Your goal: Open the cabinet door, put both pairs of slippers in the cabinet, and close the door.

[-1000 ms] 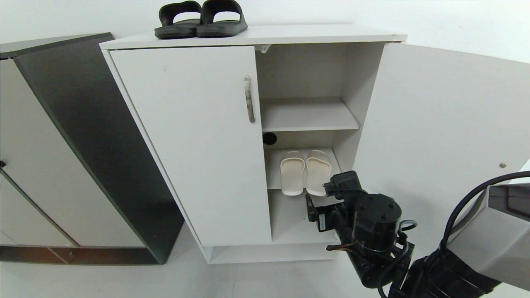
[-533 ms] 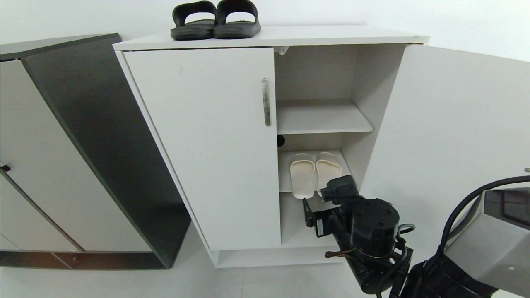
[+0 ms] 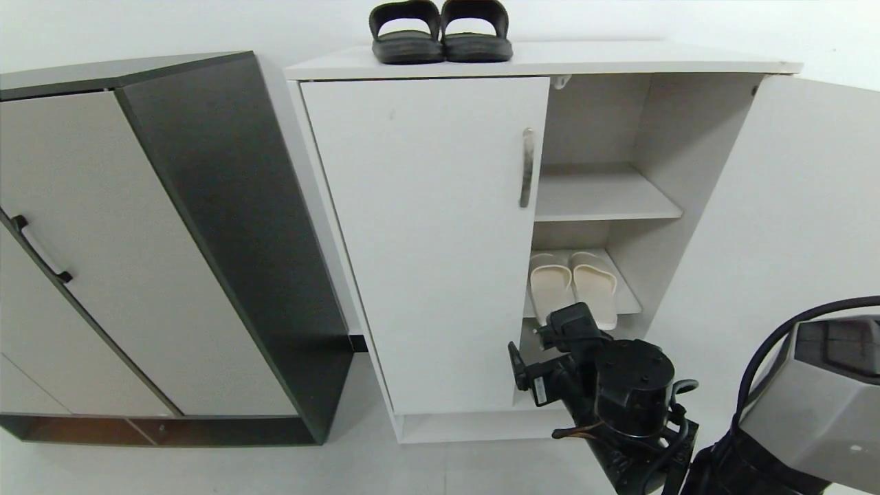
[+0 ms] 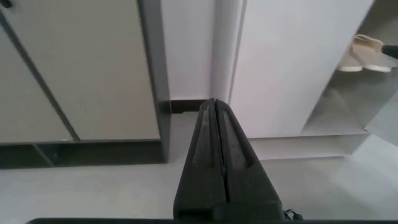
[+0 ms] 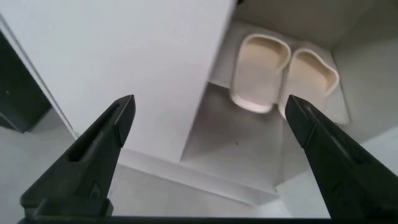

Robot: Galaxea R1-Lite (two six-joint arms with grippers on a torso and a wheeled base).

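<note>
Jaws: right gripper (image 5: 210, 102) spread wide, empty; left gripper (image 4: 215, 102) pressed shut, nothing held.
Slippers: white slippers (image 3: 574, 285) shelved inside cabinet (image 3: 619, 58), at 12 o'clock from right gripper; black slippers (image 3: 441, 31) on its top.
Risk: black pair could be nudged off the front edge by a high reach.
Views: jaw spread is given by wrist views, black pair by head view.

My right pincer (image 5: 209, 106), fingers spread wide, faces the cabinet's (image 3: 619, 58) uncovered half. Just ahead and below, the bottom compartment floor (image 5: 230, 143) offers room to pass. Ahead and above, the white slippers (image 5: 258, 68) take up their shelf's front. The closed door (image 5: 124, 50) blocks everything to my left; the swung-out door (image 3: 790, 220) stands at my right.
</note>
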